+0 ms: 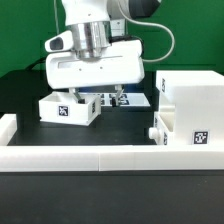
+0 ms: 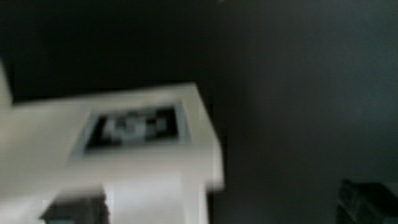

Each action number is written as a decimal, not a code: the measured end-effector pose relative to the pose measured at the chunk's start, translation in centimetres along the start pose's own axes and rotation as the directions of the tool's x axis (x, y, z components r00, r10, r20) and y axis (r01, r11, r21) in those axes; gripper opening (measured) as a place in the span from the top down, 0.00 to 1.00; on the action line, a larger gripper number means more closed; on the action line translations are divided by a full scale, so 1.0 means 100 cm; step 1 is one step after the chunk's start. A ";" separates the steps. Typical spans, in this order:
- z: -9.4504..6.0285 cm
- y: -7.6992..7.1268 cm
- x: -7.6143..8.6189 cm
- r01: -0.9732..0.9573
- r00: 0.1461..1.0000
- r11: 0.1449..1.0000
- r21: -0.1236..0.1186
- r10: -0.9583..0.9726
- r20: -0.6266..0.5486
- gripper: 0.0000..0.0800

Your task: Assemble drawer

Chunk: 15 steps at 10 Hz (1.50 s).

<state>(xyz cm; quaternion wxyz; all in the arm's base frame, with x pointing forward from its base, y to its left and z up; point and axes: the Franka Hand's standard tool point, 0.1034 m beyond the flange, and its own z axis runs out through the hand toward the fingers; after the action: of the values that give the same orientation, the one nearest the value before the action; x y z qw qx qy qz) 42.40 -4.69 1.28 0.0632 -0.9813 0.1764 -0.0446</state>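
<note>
White tray [image 1: 82, 112] bearing square tag [image 1: 63, 111], end effector [image 1: 115, 97] near, tagged shell [image 1: 195, 100]

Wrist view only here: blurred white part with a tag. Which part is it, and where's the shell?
Observer: Likely the tray. The claw straddles its wall, toward the exterior view's right.
Operator: Shell?
Observer: The shell stands at the exterior view's right, apart from the tray.
Operator: Anything nearer the camera?
Observer: A low white rail lies across the near side, in front of both.
</note>
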 end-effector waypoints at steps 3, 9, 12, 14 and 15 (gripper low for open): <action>0.006 0.006 -0.003 0.028 1.000 1.000 -0.003 -0.028 0.004 0.19; 0.006 0.001 -0.003 0.043 0.999 0.999 -0.004 -0.043 -0.003 0.19; 0.005 0.001 -0.002 0.050 0.999 0.999 -0.003 -0.050 -0.003 0.34; 0.005 0.002 -0.001 0.064 0.998 0.998 -0.004 -0.064 -0.004 0.52; 0.005 0.003 -0.002 0.068 0.998 0.998 -0.004 -0.068 -0.003 0.74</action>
<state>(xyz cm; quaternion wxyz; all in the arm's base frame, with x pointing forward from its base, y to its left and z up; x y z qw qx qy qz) 42.20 -4.88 0.72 0.0595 -0.9868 0.1429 -0.0479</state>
